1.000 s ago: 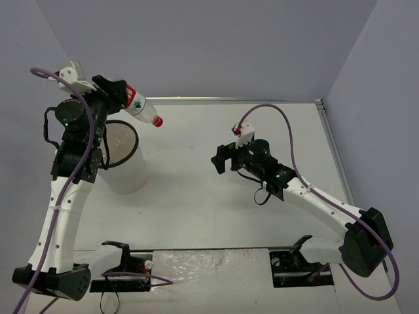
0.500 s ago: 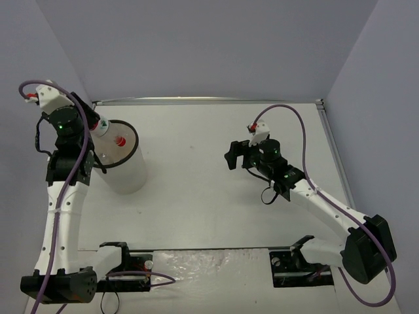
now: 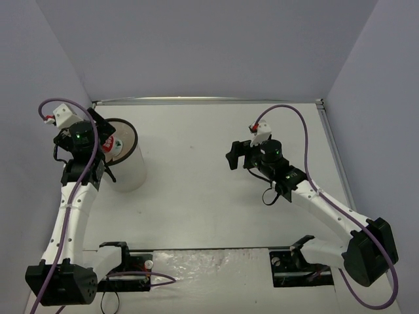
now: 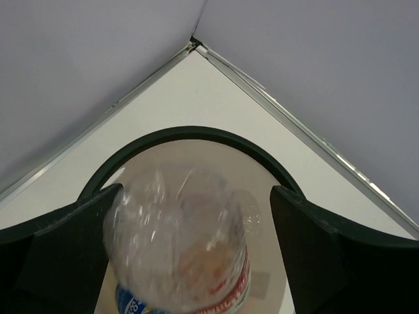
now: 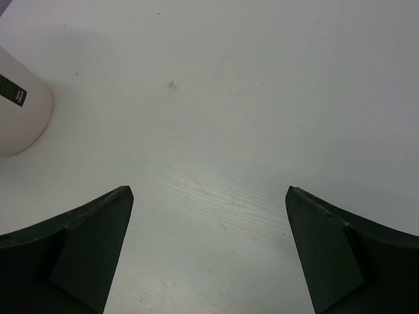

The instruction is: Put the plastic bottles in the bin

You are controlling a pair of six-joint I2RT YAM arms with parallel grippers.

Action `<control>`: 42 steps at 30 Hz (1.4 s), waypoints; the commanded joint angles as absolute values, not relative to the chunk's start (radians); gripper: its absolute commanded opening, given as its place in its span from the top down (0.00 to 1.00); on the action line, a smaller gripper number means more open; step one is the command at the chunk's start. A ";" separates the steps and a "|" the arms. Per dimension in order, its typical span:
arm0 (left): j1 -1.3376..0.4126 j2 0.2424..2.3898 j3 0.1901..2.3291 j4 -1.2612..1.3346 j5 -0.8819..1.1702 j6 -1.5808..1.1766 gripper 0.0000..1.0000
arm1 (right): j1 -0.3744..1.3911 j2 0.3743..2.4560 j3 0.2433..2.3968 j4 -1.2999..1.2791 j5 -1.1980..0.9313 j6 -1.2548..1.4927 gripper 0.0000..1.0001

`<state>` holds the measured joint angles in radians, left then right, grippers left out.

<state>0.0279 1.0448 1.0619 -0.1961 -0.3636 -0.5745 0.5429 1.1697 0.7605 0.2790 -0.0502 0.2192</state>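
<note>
In the left wrist view a clear, red-labelled plastic bottle [image 4: 177, 242] shows base-first and blurred between the wide-apart jaws of my left gripper [image 4: 196, 190]. It is inside the ring of the bin's black rim [image 4: 196, 131] and close to the left finger, with a gap to the right finger. A blue patch of its label peeks out at the lower edge. From above, the left gripper [image 3: 108, 152] hangs over the translucent white bin [image 3: 131, 178] at the table's left. My right gripper [image 3: 230, 157] is open over bare table right of centre, holding nothing.
The bin's side wall with a small black sticker [image 5: 19, 111] shows at the left edge of the right wrist view. Grey walls enclose the white table [image 3: 196, 196] on three sides. Arm bases and cable clutter sit along the near edge.
My left arm swung the red-labelled bottle from above the far left corner over the bin mouth. Its jaws have just opened and the bottle is dropping in. The right arm barely moved.
</note>
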 commanded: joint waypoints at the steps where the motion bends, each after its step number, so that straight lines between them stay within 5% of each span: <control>1: 0.031 0.998 1.107 -0.168 -0.359 -0.564 0.03 | 0.540 1.135 0.768 0.330 -0.033 0.221 0.00; 11: 0.031 0.987 1.333 -0.372 -0.466 -0.517 0.03 | 0.539 1.121 0.776 0.322 0.047 0.254 0.00; 19: 0.017 0.956 1.349 -0.335 -0.021 -0.504 0.03 | 0.505 1.073 0.808 0.243 0.307 0.340 0.00; 27: -0.411 1.115 1.344 -0.308 -0.281 -0.354 0.03 | 0.476 1.006 0.801 0.146 0.448 0.396 0.00; 32: -0.473 1.146 1.268 -0.177 -0.084 -0.376 0.03 | 0.476 0.989 0.769 0.131 0.519 0.426 0.00; 42: -0.565 1.196 1.155 -0.143 -0.066 -0.377 0.03 | 0.476 0.984 0.761 0.087 0.563 0.456 0.00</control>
<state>-0.5618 1.2118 1.1817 -0.2473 -0.0875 -0.3748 0.4774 1.0039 0.7611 0.0571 0.5000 0.4266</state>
